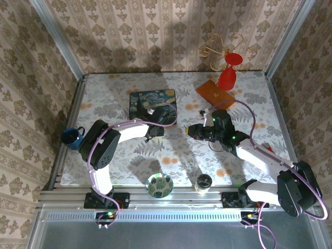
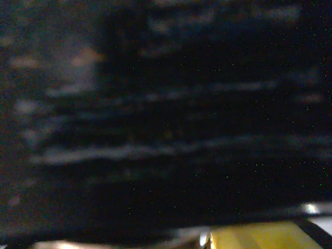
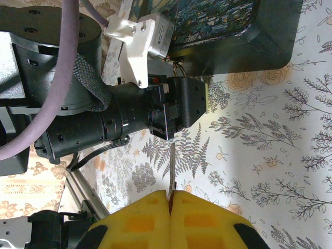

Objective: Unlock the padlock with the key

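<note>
Yellow, waffle-moulded pads on your right gripper (image 3: 170, 201) were pressed flat together, pinching the slim, flat metal key (image 3: 170, 168) by one end. Its thin blade stuck straight out towards your left gripper (image 3: 199, 101). That blocky black left gripper sat right at the glossy rounded rim of the dark painted box (image 3: 249, 41). Its jaws, apart or together? They were apart.

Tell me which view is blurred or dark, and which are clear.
Left wrist view: very dark and heavily smeared; right wrist view: sharp and bright, the key clear; top external view: evenly lit, soft shadows lie on the table.
</note>
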Tool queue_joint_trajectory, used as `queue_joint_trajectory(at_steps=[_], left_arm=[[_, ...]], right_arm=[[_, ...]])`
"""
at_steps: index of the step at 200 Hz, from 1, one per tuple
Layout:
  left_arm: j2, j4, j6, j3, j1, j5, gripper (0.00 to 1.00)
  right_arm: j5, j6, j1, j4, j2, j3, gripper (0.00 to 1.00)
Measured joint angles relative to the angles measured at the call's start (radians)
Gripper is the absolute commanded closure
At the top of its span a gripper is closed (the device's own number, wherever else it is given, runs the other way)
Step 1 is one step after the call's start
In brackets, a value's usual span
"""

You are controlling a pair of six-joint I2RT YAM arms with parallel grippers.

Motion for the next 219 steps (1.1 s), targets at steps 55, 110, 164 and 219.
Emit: queue_joint_trajectory(at_steps=[55, 110, 164, 219], left_arm=[[-0.001, 0.002, -0.025, 0.000, -0.001, 0.005, 0.74], [-0.004, -0.010, -0.129, 0.016, -0.014, 0.077, 0.93], [0.019, -0.108, -0.203, 0.174, -0.062, 0.231, 1.00], [0.029, -0.138, -0.282, 0.228, -0.065, 0.321, 1.00]], right_arm=[[0.001, 0.000, 0.000, 0.005, 0.011, -0.005, 1.00], [0.001, 0.011, 0.000, 0.080, 0.087, -0.089, 1.00], [-0.017, 0.002, -0.001, 0.256, 0.161, -0.183, 1.00], [-0.093, -0.063, -0.051, 0.465, 0.206, -0.261, 1.00]])
